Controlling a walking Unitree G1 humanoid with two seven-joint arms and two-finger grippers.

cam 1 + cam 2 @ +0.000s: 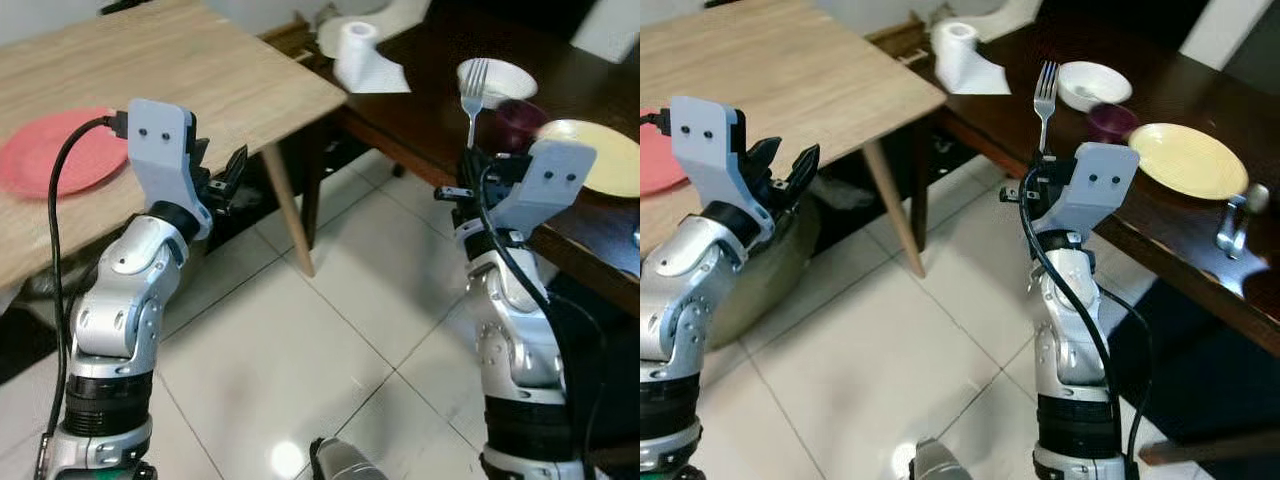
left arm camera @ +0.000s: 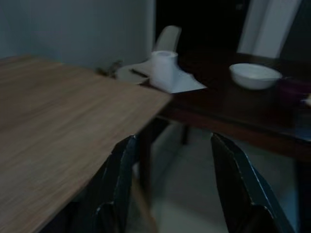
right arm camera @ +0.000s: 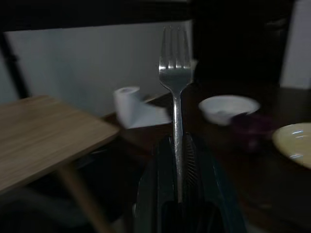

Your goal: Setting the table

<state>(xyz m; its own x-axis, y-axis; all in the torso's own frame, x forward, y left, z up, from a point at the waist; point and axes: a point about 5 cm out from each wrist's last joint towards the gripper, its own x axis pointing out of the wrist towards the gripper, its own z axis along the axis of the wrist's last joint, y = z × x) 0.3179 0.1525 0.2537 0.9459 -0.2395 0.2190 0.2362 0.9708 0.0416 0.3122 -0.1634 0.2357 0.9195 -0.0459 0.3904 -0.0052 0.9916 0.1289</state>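
A silver fork (image 1: 1045,97) stands upright, tines up, with my right gripper (image 3: 177,160) shut on its handle, held in the air before the dark table (image 1: 1160,230). On that table lie a yellow plate (image 1: 1186,160), a white bowl (image 1: 1094,83) and a dark purple cup (image 1: 1110,122). My left gripper (image 2: 172,184) is open and empty, raised beside the corner of the light wooden table (image 1: 200,80). A red plate (image 1: 60,155) rests on the wooden table at its left.
A toilet paper roll (image 1: 358,50) with a loose sheet lies at the dark table's far end. A metal object (image 1: 1233,225) sits near the dark table's front edge. The wooden table's leg (image 1: 288,210) slants down to white floor tiles between the tables.
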